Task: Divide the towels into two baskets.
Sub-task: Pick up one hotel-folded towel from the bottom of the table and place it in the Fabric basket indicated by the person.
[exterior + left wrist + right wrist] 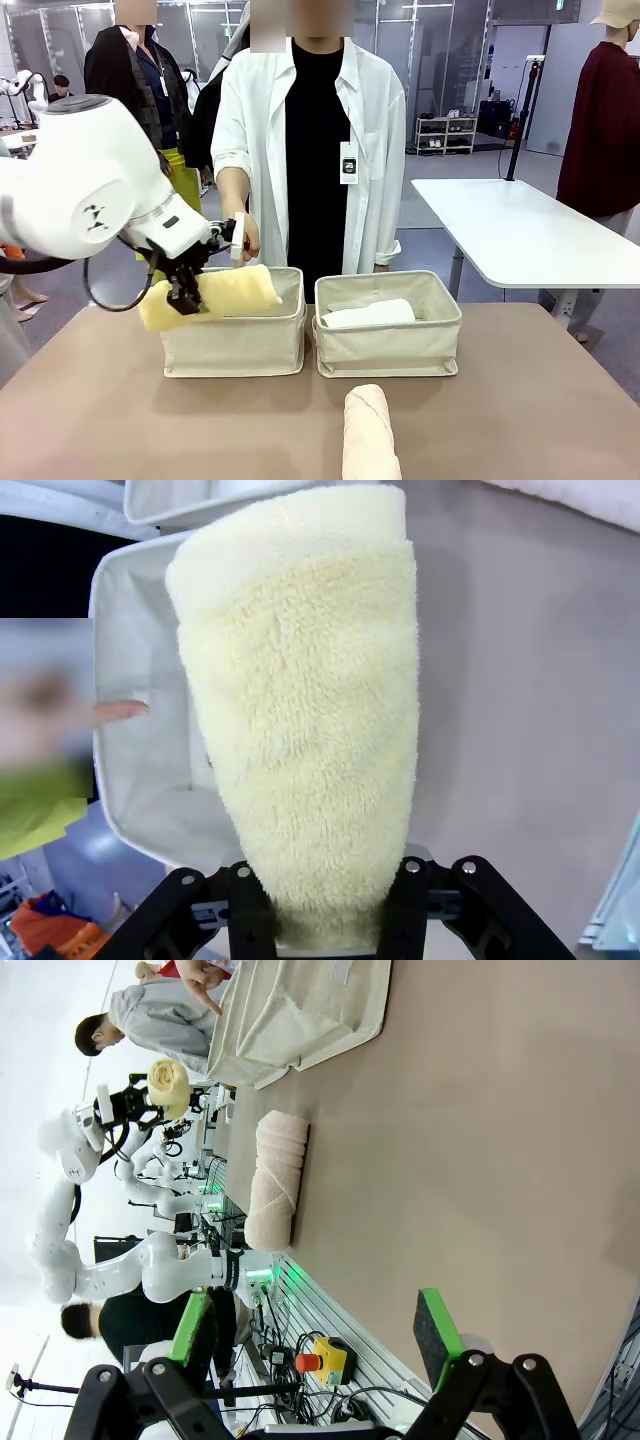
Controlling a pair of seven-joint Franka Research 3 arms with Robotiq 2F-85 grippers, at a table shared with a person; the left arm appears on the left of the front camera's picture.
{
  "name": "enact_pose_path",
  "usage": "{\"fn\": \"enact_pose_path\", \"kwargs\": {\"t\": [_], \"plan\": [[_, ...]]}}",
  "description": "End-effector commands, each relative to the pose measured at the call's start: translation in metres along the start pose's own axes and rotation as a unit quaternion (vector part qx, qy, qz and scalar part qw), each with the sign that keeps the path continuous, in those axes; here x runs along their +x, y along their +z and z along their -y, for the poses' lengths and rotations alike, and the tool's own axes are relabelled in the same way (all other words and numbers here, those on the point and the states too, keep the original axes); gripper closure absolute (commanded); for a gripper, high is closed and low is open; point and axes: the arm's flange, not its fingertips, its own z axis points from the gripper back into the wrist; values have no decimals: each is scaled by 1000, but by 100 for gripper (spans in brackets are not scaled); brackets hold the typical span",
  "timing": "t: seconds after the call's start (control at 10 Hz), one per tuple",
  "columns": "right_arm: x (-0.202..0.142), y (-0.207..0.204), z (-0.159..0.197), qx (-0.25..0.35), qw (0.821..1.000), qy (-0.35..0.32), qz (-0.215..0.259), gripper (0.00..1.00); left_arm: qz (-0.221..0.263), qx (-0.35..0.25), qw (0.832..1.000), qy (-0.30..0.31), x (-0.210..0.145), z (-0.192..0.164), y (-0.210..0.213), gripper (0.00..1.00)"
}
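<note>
The left jaws pinch the yellow towel point(235, 290) near one end, holding it above the left basket point(235, 348) — a person's hand point(245, 238) is near its far rim. The right jaws stand spread. The white towel point(370, 315) lies in the right basket point(390, 352); the pink towel point(370, 435) lies at the tabletop's point(520, 400) near edge.

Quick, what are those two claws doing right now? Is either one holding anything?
Left gripper: closed, holding the pale yellow towel.
Right gripper: open, holding nothing.
</note>
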Motion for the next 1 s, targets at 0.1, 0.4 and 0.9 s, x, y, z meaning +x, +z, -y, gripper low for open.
{"fn": "enact_pose_path", "kwargs": {"t": [0.1, 0.4, 0.9], "plan": [[-2, 0, -3, 0, 1000, 4, 3, 0, -2, 14, 997, -70, 20, -54, -8, 63], [-2, 0, -3, 0, 1000, 4, 3, 0, -45, -11, 996, -73, 26, -109, -52, 63], [-2, 0, -3, 0, 1000, 4, 3, 0, -72, -56, 994, -68, 7, -140, -149, 63]]}}
